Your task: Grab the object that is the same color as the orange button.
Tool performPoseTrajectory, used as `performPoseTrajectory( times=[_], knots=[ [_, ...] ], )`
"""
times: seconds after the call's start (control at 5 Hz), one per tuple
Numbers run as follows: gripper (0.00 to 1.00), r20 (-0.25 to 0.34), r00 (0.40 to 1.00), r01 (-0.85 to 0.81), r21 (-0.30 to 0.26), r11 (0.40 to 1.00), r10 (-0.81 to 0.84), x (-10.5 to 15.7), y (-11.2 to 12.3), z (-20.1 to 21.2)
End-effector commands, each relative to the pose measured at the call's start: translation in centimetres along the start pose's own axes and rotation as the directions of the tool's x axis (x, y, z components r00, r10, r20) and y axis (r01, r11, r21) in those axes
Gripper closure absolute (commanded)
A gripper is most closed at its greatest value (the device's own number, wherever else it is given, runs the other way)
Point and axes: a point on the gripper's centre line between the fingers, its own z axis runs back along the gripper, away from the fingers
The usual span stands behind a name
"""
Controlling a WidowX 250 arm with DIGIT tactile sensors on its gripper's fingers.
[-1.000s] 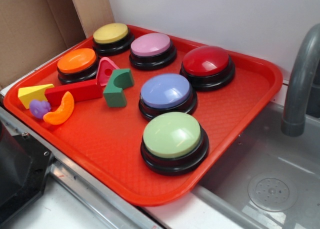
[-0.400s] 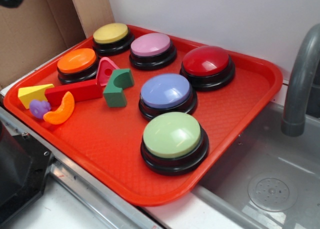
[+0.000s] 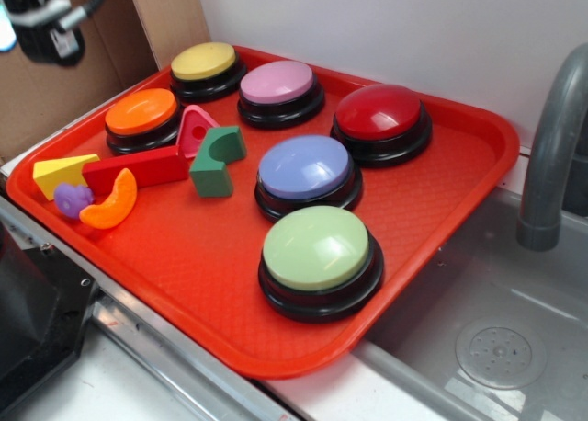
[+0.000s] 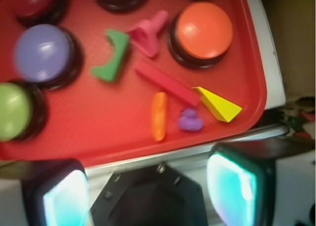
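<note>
Above tray (image 4: 254, 63), fingers (image 4: 66, 199) apart, empty.

Six push buttons (image 3: 315, 247), six toy blocks (image 3: 213, 162), one tray (image 3: 441, 214)

The tool (image 3: 41, 21) is poking in at the exterior view's top left corner, mostly cut off. The wrist view is blurring, its upper edge slicing through the far buttons, the red one (image 4: 32, 4) included.

The orange crescent block (image 3: 110, 203) stands on its edge near the tray's corner, apart from the orange button (image 3: 141, 114).
</note>
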Motion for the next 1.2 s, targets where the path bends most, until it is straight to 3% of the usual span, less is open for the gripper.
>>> performPoseTrajectory(
  times=[0.0, 0.2, 0.4, 0.6, 1.0],
  knots=[
    [0.0, -0.019, 0.993, -0.114, -0.031, 0.993, 0.113, 0.3, 1.5, -5.6],
    [0.0, -0.008, 0.975, -0.224, -0.02, 0.974, 0.224, -0.1, 0.8, -7.5],
    [0.0, 0.0, 0.96, -0.279, 0.051, 0.959, 0.279, -0.4, -0.1, -10.2],
    [0.0, -0.015, 0.953, -0.301, 0.056, 0.952, 0.302, -0.3, 0.0, -12.2],
    [0.0, 0.009, 0.965, -0.261, 0.009, 0.965, 0.261, 0.1, -0.1, -13.9]
  ],
)
